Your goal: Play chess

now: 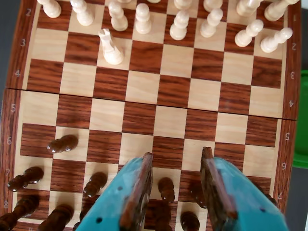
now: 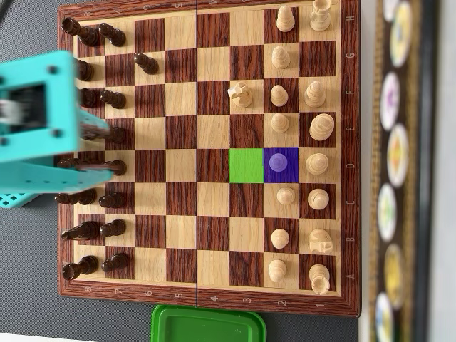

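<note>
Teal plastic frames your claw (image 1: 175, 156), whose two brown-lined fingers stand apart with nothing between them; it is open and carries no piece. In the wrist view it hangs above the dark side of the chessboard (image 1: 154, 103), with dark pawns just below and beside the fingers, one dark pawn (image 1: 166, 188) showing in the gap between them. Off to the claw's left in that view, another dark pawn (image 1: 62, 143) stands one rank ahead of its row, so the dark side looks to have made a move.

Further out, across the bare middle ranks, the pale side waits. A white knight (image 1: 110, 47) stands ahead of its pawn row, so that piece is developed too. In the overhead view a purple square (image 2: 281, 164) holds a pale pawn (image 2: 280, 161), and the green square (image 2: 246, 164) next to it, toward the claw, is empty. You may judge this marks the move wanted: pawn from purple to green. That move is not yet done, and the claw sits well apart from it, at the far end of the board.

A green lid (image 2: 208, 324) lies on the worktop beside the board's edge.
</note>
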